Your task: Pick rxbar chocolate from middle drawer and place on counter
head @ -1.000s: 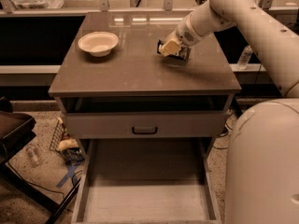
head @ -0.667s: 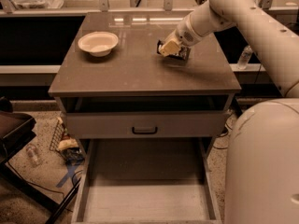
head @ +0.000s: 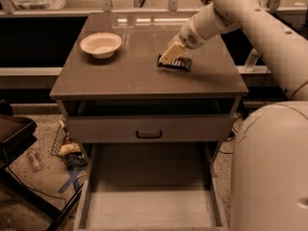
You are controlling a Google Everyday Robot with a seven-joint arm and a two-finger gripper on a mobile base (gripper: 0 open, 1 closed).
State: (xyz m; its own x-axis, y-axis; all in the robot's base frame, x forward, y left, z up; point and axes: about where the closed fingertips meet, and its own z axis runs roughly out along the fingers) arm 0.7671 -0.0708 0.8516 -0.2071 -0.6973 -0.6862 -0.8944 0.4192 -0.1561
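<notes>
The rxbar chocolate, a flat black wrapped bar, lies on the counter right of its middle. My gripper is right over the bar's left end, touching it or just above it, at the end of the white arm that reaches in from the upper right. The middle drawer is pulled out at the bottom of the view, and its light-grey floor is bare.
A white bowl sits on the counter's back left. A closed grey drawer front with a black handle is below a dark open slot. Clutter lies on the floor to the left. My white body fills the lower right.
</notes>
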